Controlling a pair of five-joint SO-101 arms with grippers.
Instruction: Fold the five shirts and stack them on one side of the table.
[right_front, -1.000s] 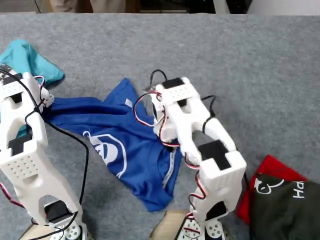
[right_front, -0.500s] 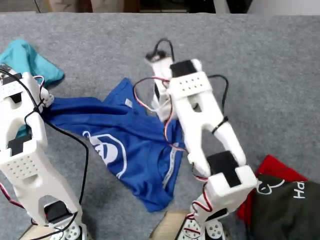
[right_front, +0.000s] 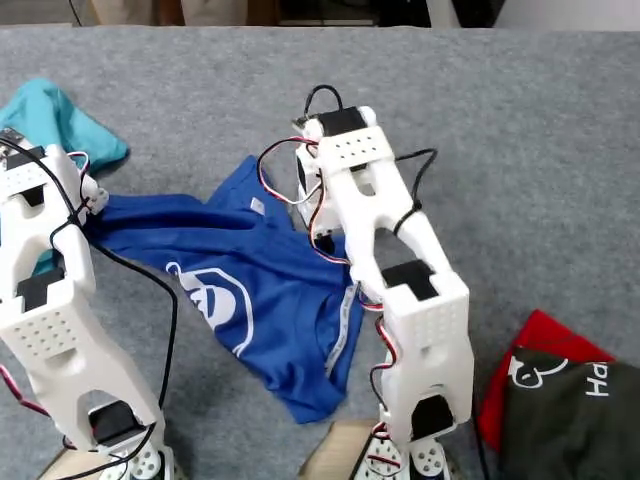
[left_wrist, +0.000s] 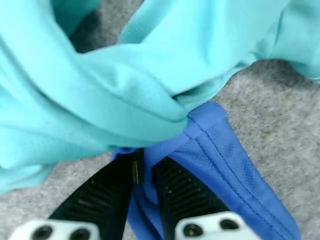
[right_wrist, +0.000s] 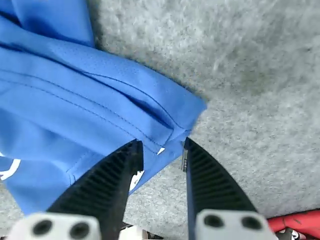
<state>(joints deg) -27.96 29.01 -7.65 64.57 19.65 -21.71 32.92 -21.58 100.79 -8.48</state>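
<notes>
- Blue shirt (right_front: 240, 290) lies crumpled and only half spread at mid-table (right_front: 520, 130), print side up. It is not yet flat enough to fold.
- Teal shirt (right_front: 50, 115) is bunched at the far left corner, touching the blue shirt's sleeve end. In the left wrist view the teal cloth (left_wrist: 100, 90) drapes over the blue hem (left_wrist: 225, 165).
- Red shirt (right_front: 545, 335) and dark shirt (right_front: 570, 420) are heaped together at the near right, well apart from the blue one.
- Left gripper (left_wrist: 145, 162) is clenched on the blue shirt's edge, right beside the teal shirt. The jaws are nearly together with blue fabric pinched between them.
- Right gripper (right_wrist: 161, 147) is released, its jaws spread astride a doubled-over corner of the blue shirt (right_wrist: 75, 100), just above the cloth.
- Step in hand, as I judge it: take a second corner so the two arms can stretch the shirt flat.
- To do it well:
  - Lower the right gripper until the bottom jaw slides under the corner.
  - Take every layer of the doubled hem, biting well in from the edge so it does not slip.
  - Draw the arms apart evenly.
  - Watch that the left grip does not drag teal cloth along with it.
</notes>
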